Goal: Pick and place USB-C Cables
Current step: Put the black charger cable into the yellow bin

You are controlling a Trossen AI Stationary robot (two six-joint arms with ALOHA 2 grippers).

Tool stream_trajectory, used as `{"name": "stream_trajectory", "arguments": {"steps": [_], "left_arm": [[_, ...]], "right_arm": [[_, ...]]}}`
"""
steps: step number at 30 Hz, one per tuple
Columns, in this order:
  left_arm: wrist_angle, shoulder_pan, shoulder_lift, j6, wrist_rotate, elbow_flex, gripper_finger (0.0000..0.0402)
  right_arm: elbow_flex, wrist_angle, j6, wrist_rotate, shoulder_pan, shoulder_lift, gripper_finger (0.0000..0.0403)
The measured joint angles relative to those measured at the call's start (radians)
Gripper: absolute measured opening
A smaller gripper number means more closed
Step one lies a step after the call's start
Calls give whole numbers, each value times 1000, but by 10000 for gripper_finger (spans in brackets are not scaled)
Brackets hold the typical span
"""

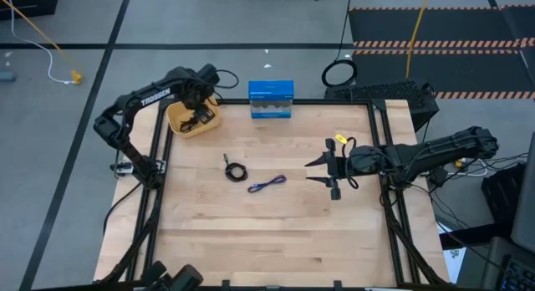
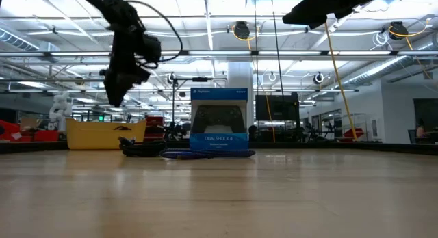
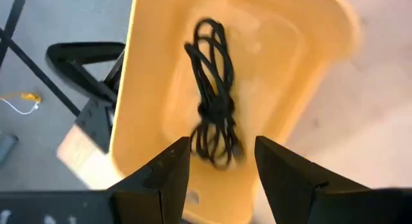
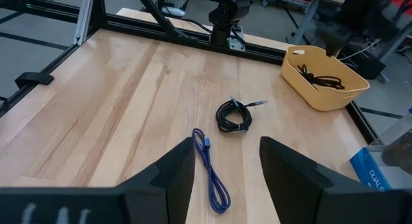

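A black bundled USB-C cable (image 3: 214, 95) lies on the floor of the yellow bin (image 1: 192, 119) at the table's far left. My left gripper (image 3: 219, 161) hangs open above the bin, clear of that cable. A second black coiled cable (image 1: 235, 171) and a purple-blue cable (image 1: 267, 184) lie flat on the wood near the table's middle. My right gripper (image 1: 321, 171) waits open above the table's right half, its fingers pointing toward the two loose cables (image 4: 233, 114).
A blue DualShock box (image 1: 271, 99) stands at the far edge beside the bin. A black ring-shaped coil (image 1: 338, 74) lies on the floor beyond the table. Black frame rails (image 1: 159, 149) run along the table's sides. Bare wood (image 1: 276, 241) fills the near half.
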Motion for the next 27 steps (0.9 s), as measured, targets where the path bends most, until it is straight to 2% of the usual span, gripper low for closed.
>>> {"name": "stream_trajectory", "arguments": {"steps": [7,17,27], "left_arm": [[-118,-63,-124,22,10,91,179],[-233,-109,-382,-4,65,105,179],[-305,-162,-433,-52,66,105,179]], "right_arm": [[0,0,0,0,0,0,169],[0,7,-5,0,0,0,169],[0,35,-15,0,0,0,169]]}}
